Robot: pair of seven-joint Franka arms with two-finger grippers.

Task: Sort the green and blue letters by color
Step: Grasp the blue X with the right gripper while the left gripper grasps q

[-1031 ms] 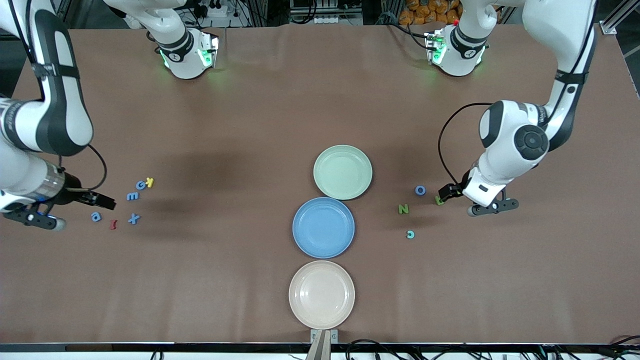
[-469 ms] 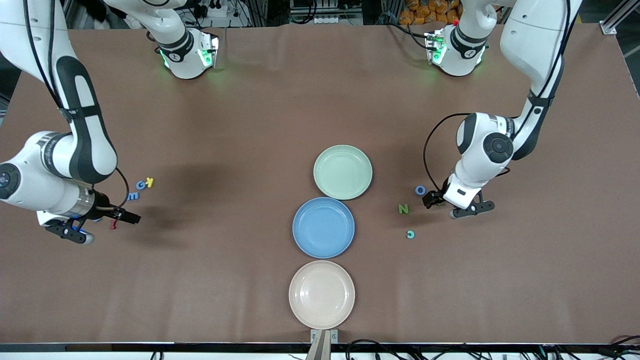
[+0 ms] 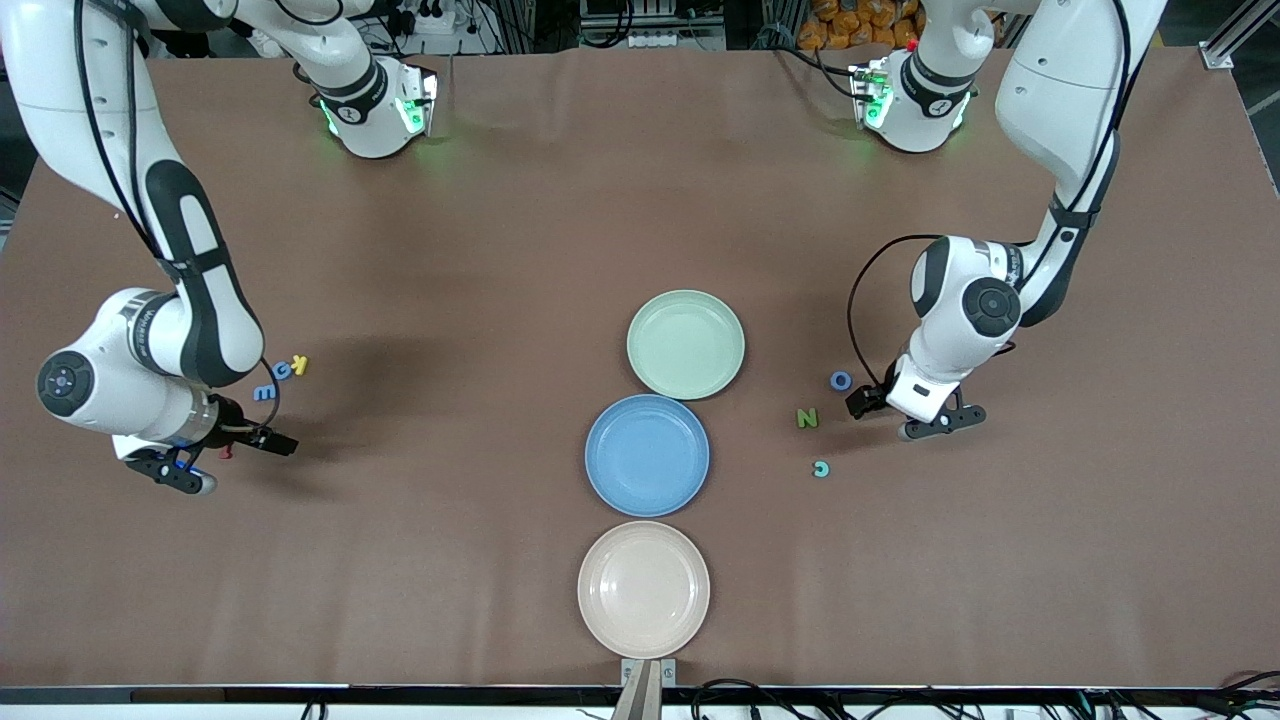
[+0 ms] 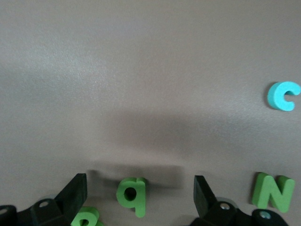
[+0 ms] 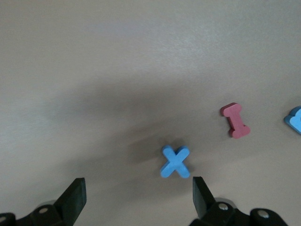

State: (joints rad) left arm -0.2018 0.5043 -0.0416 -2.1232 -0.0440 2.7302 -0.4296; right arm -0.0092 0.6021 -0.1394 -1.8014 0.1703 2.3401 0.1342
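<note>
The right claw (image 3: 262, 441) hangs low over the surface (image 3: 480, 250) toward the right arm's end, its fingers (image 5: 75, 197) spread apart and holding nothing. A second ago it sat farther out toward that end; it has since swung in toward the blue plate (image 3: 647, 455) and now covers the blue X (image 5: 176, 161), which lies just ahead of its open fingers with the dark red letter (image 5: 235, 120) beside it. The blue G (image 3: 283, 370), the yellow letter (image 3: 300, 364) touching it and another blue letter (image 3: 264, 393) lie just past the claw, farther from the front camera than the blue plate.

The left claw (image 3: 868, 400) is also low and spread wide, empty. It too has shifted toward the blue plate over the last second and now hides the small green letter (image 4: 132, 194) that showed beside it before; that letter rests between its fingers. The green N (image 3: 807, 418), the blue O (image 3: 841, 380) and the turquoise C (image 3: 821, 468) lie between the claw and the blue plate, unmoved. The green plate (image 3: 686, 344) and the beige plate (image 3: 643, 588) flank the blue plate, all bare.
</note>
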